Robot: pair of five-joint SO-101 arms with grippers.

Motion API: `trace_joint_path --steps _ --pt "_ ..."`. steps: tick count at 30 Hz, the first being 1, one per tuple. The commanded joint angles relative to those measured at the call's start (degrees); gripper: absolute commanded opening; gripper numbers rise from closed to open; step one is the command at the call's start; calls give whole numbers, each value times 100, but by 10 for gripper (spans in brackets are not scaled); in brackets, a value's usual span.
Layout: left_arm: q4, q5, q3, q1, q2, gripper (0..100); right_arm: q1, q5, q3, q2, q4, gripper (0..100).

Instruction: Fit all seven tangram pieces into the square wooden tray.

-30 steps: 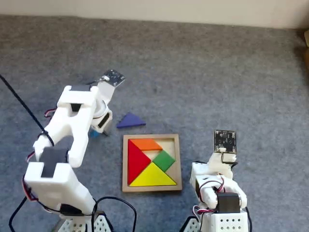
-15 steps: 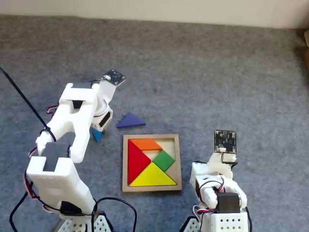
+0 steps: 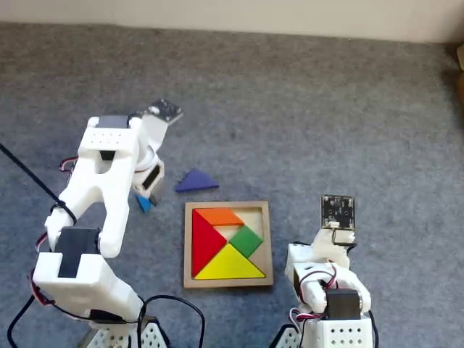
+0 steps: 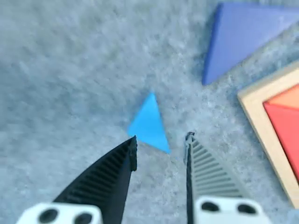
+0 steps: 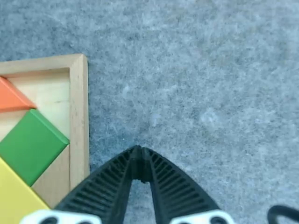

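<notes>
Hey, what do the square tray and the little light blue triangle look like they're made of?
The square tray: looks like pale bare wood, with faint grain on its floor. The little light blue triangle: likely painted wood, perhaps plastic; its even matte colour hides any grain.

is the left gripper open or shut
Open. In the left wrist view the left gripper has its tips well apart, with the light blue triangle lying between them, not clamped.

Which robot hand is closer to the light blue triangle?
Left. The left gripper is open with the light blue triangle at its tips; the right gripper sits shut beyond the tray.
</notes>
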Motion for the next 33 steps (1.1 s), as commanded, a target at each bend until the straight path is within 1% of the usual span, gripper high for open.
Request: trace_joint_path --steps 1,8,12,18,21,23,26,28,33 --pt "-220 62 259 163 -259 178 101 88 778 -101 -163 5" --pt "-1152 62 910 -48 -251 178 101 88 778 -101 -154 5" --pt "-1424 62 919 -224 -242 179 101 88 778 -101 -154 5" --pt "-1424 62 857 -233 -145 178 101 88 778 -101 -154 5" --pt "-1363 79 532 -251 127 178 101 88 778 -101 -154 5" --pt "-1169 79 330 -251 233 178 101 88 778 -101 -154 5" --pt "-782 79 75 -207 127 178 101 88 778 -101 -154 5" --pt "-642 255 -66 -163 -40 178 101 88 778 -101 -154 5" --pt "-642 343 -101 57 -233 179 110 88 778 -101 -154 5"
